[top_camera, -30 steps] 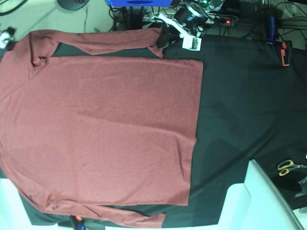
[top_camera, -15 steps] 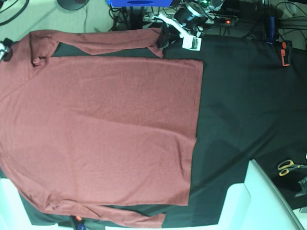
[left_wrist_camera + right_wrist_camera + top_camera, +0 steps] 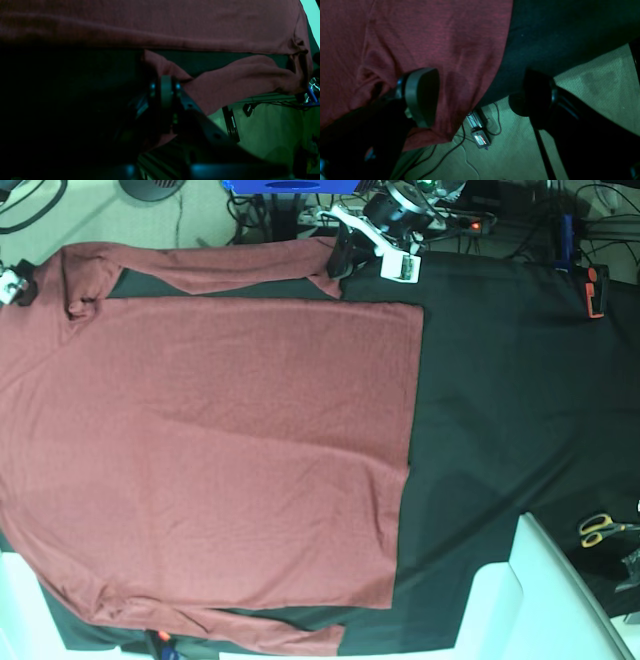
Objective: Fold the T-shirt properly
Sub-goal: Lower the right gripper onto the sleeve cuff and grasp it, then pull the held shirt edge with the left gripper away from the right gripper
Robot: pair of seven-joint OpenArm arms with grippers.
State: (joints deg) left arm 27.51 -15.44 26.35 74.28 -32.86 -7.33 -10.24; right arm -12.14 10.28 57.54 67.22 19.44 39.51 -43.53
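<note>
T-shirt [image 3: 220, 450] sleeve cuff pinched in left claw [image 3: 338, 262]

We see the T-shirt [image 3: 210, 450] only in part: the base view's left edge cuts off its collar end, and the bottom edge clips the lower sleeve. The left gripper [image 3: 166, 86] sits in deep shadow in its wrist view, its fingertips dim in front of the sleeve cloth, and the lower left of that picture is too dark to read. In the right wrist view, the right gripper [image 3: 480, 95] shows one finger as a mere black shape. The scissors [image 3: 600, 529] are small
</note>
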